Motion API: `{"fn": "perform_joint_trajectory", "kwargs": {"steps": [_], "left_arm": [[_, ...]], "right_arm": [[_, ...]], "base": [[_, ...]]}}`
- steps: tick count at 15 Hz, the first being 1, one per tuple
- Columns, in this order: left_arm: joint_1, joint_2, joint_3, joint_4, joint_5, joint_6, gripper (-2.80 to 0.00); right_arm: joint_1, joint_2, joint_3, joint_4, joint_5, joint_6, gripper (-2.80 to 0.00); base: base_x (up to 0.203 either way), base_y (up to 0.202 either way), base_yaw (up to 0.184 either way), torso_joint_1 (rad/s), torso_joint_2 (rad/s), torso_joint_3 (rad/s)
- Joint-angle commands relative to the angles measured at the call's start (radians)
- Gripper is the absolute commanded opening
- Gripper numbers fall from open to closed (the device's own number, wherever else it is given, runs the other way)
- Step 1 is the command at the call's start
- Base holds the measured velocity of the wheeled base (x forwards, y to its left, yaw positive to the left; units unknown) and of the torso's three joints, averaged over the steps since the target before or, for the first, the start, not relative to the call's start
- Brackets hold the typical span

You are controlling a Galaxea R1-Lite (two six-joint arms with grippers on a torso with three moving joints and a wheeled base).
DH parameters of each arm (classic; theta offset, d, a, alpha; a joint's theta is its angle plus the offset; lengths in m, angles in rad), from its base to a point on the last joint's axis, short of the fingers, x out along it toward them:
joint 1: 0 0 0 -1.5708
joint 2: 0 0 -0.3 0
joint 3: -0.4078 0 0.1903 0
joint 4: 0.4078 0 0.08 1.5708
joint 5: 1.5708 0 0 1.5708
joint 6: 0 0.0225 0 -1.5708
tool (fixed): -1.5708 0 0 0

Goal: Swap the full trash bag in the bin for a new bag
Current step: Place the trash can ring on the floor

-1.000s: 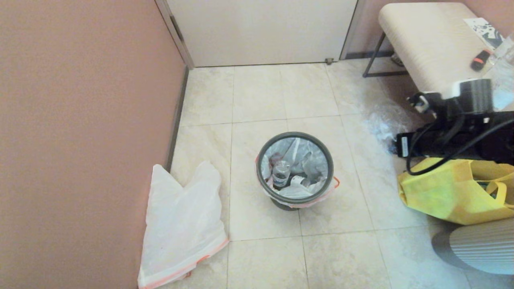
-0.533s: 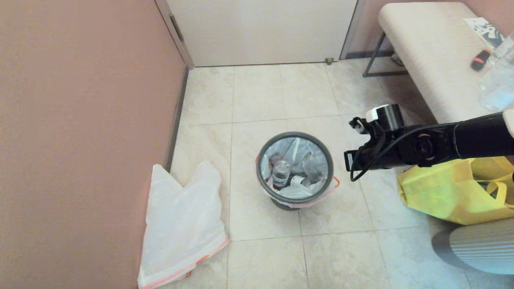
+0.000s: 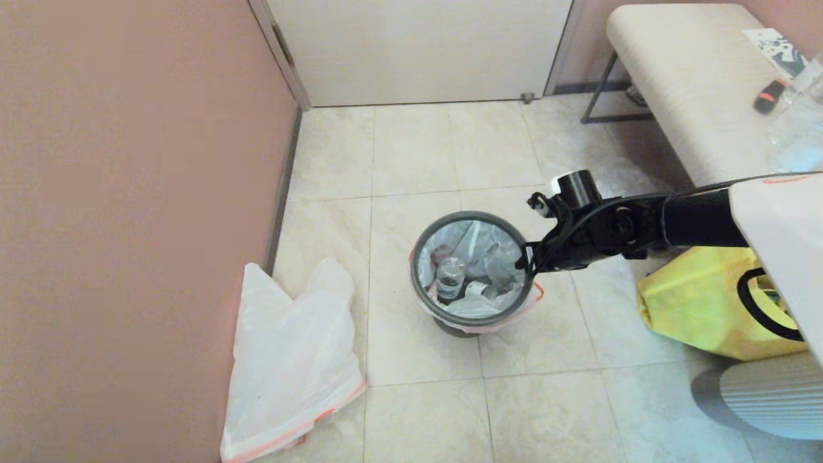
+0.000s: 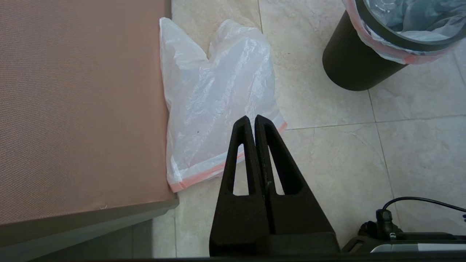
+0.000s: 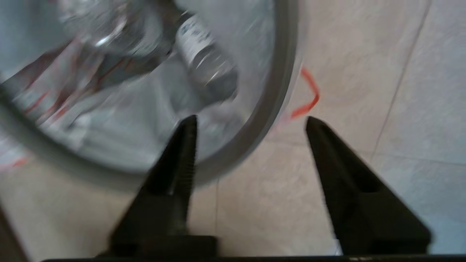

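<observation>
Hoop reached for first
The right claw (image 5: 247, 123) is spread wide over the bin's hoop (image 3: 427, 241), so the full trash bag (image 3: 479, 267) can be freed.

A yellow tote bag (image 3: 697, 305) slumps on the floor tiles just below the padded surface (image 3: 688, 71) (a small red-and-black item (image 3: 769, 96) lies on it); a grey ribbed cylinder (image 3: 768, 395) stands beside the tote.

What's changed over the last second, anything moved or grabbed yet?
The right gripper has swung in from beside the yellow tote bag to the bin's rim hoop, jaws open astride it, nothing gripped. The full trash bag, the new bag on the floor and the shut left gripper are unchanged.
</observation>
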Motion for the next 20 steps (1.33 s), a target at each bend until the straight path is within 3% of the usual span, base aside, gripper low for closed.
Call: {"fn": "perform_joint_trajectory", "kwargs": {"steps": [1,7,8,15,20], "left_arm": [[0.0,0.0,0.0,0.002,0.0,0.0,-2.8],[0.0,0.001,0.0,0.001,0.0,0.0,-2.8],[0.0,0.0,0.0,0.001,0.0,0.0,-2.8],[0.0,0.0,0.0,0.001,0.0,0.0,-2.8],[0.0,0.001,0.0,0.001,0.0,0.0,-2.8]], "right_arm": [[0.002,0.077,-0.066,-0.001,-0.026,0.001,0.0],[0.002,0.137,-0.116,-0.07,-0.038,-0.004,0.0],[-0.004,0.148,-0.116,-0.078,-0.045,-0.004,-2.8],[-0.009,0.14,-0.116,-0.103,-0.066,-0.015,-2.8],[0.012,0.073,-0.107,-0.042,-0.108,-0.01,-2.8]], "base": [[0.0,0.0,0.0,0.0,0.0,0.0],[0.0,0.0,0.0,0.0,0.0,0.0],[0.0,0.0,0.0,0.0,0.0,0.0],[0.0,0.0,0.0,0.0,0.0,0.0],[0.0,0.0,0.0,0.0,0.0,0.0]]}}
